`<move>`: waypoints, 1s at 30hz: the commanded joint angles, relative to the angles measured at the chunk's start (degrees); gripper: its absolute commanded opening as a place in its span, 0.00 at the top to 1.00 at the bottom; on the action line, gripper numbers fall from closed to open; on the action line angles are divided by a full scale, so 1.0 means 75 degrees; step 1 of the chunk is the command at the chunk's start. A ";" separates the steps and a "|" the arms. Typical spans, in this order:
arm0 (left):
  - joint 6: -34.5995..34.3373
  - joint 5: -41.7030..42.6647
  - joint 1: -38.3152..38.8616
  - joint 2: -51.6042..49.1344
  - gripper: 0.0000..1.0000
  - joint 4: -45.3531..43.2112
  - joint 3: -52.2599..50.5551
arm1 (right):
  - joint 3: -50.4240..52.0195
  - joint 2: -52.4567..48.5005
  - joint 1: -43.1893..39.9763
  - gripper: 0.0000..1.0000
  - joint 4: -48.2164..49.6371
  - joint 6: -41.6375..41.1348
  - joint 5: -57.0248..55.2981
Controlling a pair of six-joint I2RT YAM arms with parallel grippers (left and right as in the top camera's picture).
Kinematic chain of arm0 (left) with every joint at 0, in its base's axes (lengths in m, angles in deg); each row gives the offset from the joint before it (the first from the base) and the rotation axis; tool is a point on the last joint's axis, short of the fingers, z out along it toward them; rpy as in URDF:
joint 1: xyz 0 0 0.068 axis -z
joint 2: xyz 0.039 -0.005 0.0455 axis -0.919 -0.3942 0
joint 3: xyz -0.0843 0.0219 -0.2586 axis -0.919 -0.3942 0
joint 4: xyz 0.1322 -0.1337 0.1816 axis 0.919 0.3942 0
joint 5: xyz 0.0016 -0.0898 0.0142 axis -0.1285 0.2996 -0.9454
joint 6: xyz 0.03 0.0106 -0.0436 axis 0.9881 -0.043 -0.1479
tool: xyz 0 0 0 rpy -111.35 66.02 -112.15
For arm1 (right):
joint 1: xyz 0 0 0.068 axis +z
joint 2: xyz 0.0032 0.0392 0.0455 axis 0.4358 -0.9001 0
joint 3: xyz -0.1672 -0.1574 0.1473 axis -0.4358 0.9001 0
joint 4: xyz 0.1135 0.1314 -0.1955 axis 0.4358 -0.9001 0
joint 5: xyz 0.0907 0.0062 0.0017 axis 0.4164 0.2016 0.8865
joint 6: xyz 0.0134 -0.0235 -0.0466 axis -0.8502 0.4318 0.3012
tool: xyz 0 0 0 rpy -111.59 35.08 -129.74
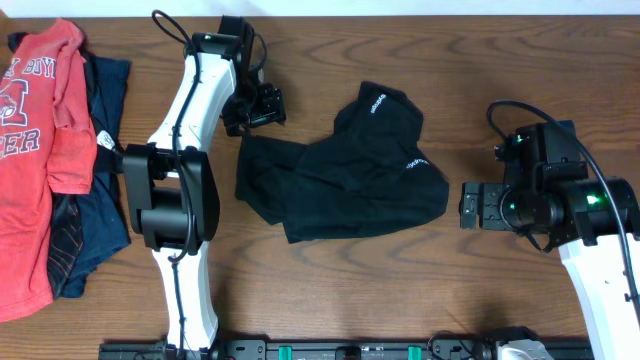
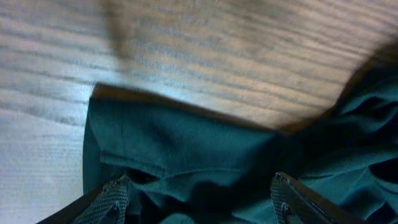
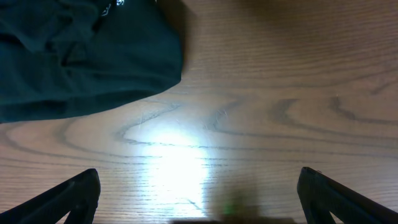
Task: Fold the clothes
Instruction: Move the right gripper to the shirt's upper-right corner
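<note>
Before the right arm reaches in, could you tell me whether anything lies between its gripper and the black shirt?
Nothing visible does. The right gripper hangs open just beside the black shirt, at its right edge, and only the wood of the table shows between them.

Crumpled black shirt [image 1: 350, 165] at centre, orange-red T-shirt [image 1: 35, 150] (partly over navy garment [image 1: 105, 215]) far left

The table [image 1: 400, 290] is wood with a plain grain, smooth enough to throw back a bright patch of light. The black shirt [image 1: 350, 175] is soft, matt cloth, rumpled. The orange-red T-shirt [image 1: 30, 170] and navy garment [image 1: 100, 210] are dull cloth too. The left arm [image 1: 190, 100] and right arm [image 1: 600, 280] wear smooth white plastic shells, with duller black parts.
</note>
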 commanded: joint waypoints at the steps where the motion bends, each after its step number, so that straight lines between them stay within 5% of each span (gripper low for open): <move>1: 0.0114 0.0096 -0.0041 -0.0029 0.25 0.0160 -0.0082 | -0.0146 -0.0020 0.0111 0.01 0.0073 0.0105 0.0000; 18: 0.0358 0.0105 -0.0612 -0.0035 0.25 -0.0227 -0.0766 | -0.0571 -0.2119 0.0102 0.01 0.1693 0.0449 0.0644; 30: 0.0358 0.0125 -0.0609 -0.0044 0.24 -0.0277 -0.0766 | -0.3911 -0.5071 0.0242 0.01 0.1373 0.2060 0.1282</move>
